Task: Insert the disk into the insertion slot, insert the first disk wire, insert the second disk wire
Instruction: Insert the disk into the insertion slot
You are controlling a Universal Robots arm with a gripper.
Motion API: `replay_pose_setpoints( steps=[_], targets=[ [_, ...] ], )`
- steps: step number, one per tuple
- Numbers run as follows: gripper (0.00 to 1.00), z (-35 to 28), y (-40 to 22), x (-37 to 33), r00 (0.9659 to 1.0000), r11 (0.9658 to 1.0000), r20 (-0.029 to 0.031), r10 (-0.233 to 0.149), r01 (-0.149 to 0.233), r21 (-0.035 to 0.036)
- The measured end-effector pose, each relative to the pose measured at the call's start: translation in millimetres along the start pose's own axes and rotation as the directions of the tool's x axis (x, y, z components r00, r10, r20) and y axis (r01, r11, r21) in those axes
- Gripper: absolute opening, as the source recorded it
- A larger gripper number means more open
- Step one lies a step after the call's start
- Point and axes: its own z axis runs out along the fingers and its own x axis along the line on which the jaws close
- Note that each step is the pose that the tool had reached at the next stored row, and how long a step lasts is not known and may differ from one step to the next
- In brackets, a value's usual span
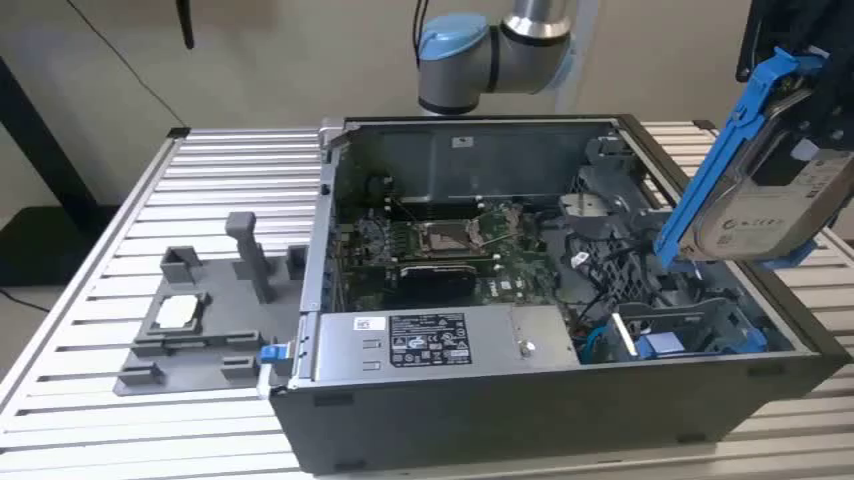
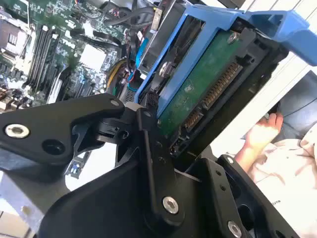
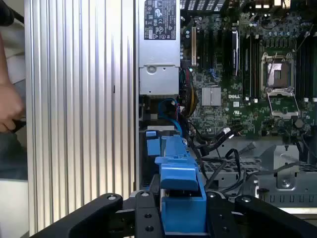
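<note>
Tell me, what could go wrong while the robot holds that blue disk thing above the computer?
The disk hangs tilted in the gripper above the open case; it might slip and fall inside. Loose black cables beside the blue slot could snag it. A person's hand near the table could get bumped.

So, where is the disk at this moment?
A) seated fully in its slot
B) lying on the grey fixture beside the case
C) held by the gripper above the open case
C: the disk is clamped in the gripper, up in the air over the open computer case.
</note>
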Motion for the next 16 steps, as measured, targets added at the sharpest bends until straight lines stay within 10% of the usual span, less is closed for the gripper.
replay_pose_setpoints(
  steps=[16],
  targets=[
    [0.33,7.1,-0.4,0.0,1.0000,1.0000,-0.0003,-0.004,0.004,0.0000]
  ],
)
